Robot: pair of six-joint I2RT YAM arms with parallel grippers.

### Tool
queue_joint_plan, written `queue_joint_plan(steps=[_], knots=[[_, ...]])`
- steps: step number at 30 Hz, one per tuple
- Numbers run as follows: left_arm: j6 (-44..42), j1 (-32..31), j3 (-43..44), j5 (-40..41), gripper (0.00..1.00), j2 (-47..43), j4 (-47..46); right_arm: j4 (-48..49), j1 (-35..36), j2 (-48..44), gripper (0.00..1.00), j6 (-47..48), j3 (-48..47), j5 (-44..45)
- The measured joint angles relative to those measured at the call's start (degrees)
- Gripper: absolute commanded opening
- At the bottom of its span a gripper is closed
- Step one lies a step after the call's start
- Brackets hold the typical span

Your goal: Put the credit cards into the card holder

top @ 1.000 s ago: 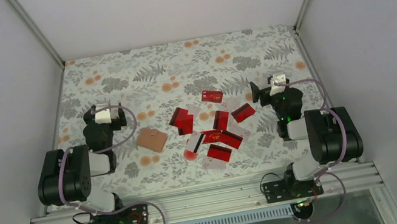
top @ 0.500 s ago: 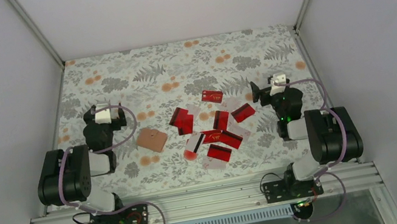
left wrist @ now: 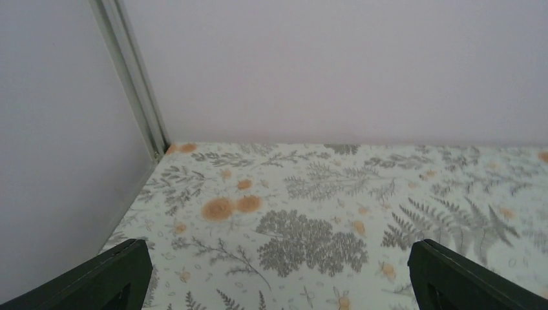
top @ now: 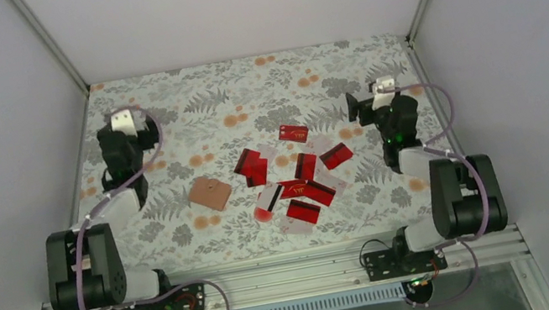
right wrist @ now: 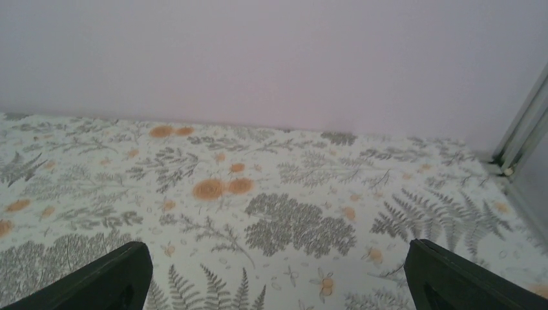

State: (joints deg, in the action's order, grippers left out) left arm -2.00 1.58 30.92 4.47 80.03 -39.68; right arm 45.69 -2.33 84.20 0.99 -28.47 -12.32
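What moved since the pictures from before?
Both arms stretched out. The left claw went a short way toward the far left corner of the table. The right claw went a little farther out too. Neither grabbed anything, and both are open. The credit cards and the card holder stayed put.

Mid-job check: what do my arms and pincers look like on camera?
The left arm and right arm are black, with chunky rounded joints and pale grey links. A purplish cable runs along each. Each wrist carries a white block; green lights show on the right arm. The left pincer and right pincer have dark fingers.
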Motion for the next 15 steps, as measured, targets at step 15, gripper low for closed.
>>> queue_joint_plan(steps=[15], knots=[[22.21, 0.94, 29.75, -2.6, 1.0, 1.75, 54.64, -36.92, 0.85, -4.81, 0.99, -8.44, -34.25, 6.21]])
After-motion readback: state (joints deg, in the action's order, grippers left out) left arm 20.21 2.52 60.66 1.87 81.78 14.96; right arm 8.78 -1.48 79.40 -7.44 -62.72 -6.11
